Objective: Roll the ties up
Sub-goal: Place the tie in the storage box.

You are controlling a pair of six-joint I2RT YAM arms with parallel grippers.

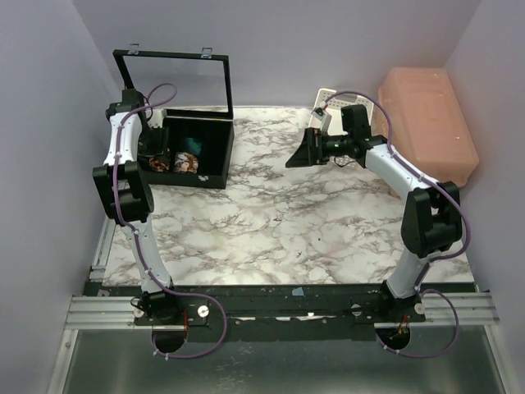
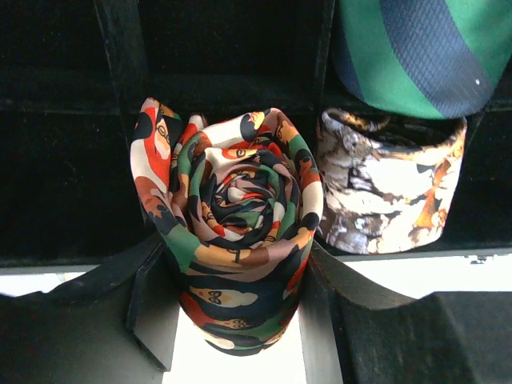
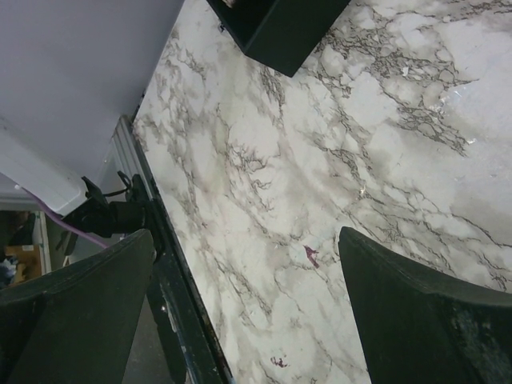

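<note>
- A black box point(image 1: 190, 178) stands at the far left corner of the worktop point(image 1: 271, 213), with its lid point(image 1: 172, 56) raised upright behind it.
- A pink tub point(image 1: 426, 119) fills the far right corner, and a white basket point(image 1: 326, 97) shows just behind the right arm.
- The left arm bends up from its base and reaches down over the box's left side, so the left gripper point(image 1: 158, 158) is at the box.
- The right arm is raised above the far right part of the worktop. The right gripper point(image 1: 299, 156) points left towards the box, well apart from it.
- Only the left wrist view shows the grip. The left gripper point(image 2: 236, 276) is clamped on a printed tie point(image 2: 240, 216) rolled into a spiral, with one finger on each side of the roll.
- That view cannot show whether the roll rests on the box floor.
- Just to its right a pale tie point(image 2: 388, 188), also rolled, sits in a compartment. A striped tie point(image 2: 416, 48) in green and navy lies beyond it, and a black divider point(image 2: 120, 64) stands to the left.
- The right wrist view shows the right gripper point(image 3: 244, 264) with its fingers wide apart and only bare worktop between them. A corner of the box is at the top edge of this view.
</note>
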